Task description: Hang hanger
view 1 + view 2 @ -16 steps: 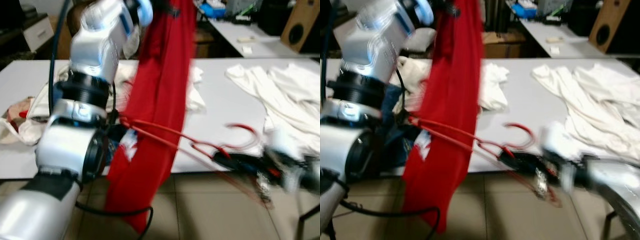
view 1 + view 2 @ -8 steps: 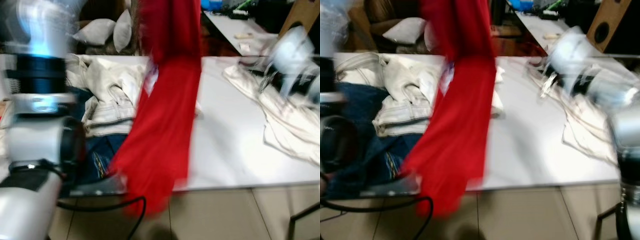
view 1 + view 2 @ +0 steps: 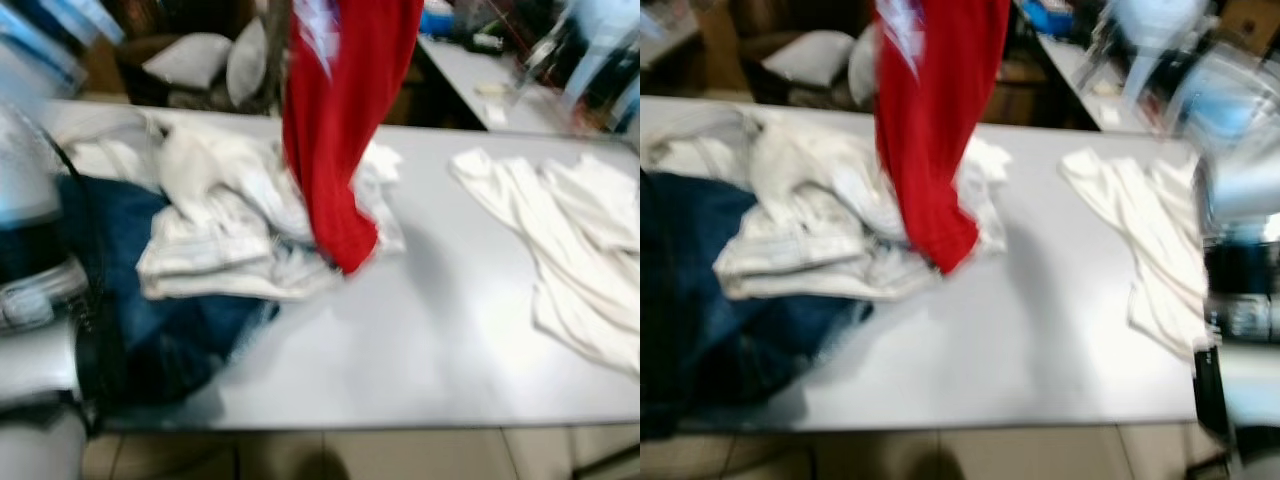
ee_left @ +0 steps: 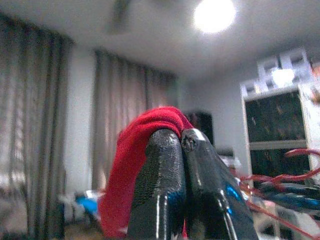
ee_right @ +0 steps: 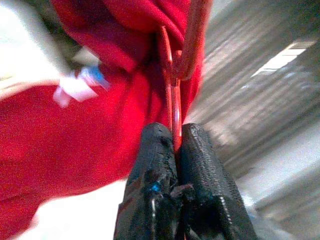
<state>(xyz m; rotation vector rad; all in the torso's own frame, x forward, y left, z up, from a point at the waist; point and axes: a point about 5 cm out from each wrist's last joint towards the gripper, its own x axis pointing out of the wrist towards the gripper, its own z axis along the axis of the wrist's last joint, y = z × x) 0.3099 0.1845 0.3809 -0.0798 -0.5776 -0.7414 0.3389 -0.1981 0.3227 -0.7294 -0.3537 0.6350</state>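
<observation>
A red garment (image 3: 340, 110) hangs from above the frame, and its lower tip dangles just over the white clothes on the grey table (image 3: 430, 340). In the left wrist view my left gripper (image 4: 181, 136) is shut on a bunched fold of the red garment (image 4: 150, 125). Thin wires of the red hanger (image 4: 287, 176) show beside it. In the right wrist view my right gripper (image 5: 175, 131) is shut on a wire of the red hanger (image 5: 171, 75), which runs up into the red garment (image 5: 75, 135). My right arm (image 3: 1230, 190) is a blur at the right.
A pile of white clothes (image 3: 230, 220) and dark blue jeans (image 3: 150, 310) cover the table's left side. More white garments (image 3: 570, 240) lie spread at the right. Another table (image 3: 480, 80) with small items stands behind. Tiled floor (image 3: 400, 455) runs along the near edge.
The camera has swung, so the whole view has shifted. The red garment now hangs higher, its tip over the table instead of below the edge. My right arm rose from the table's front to the upper right.
</observation>
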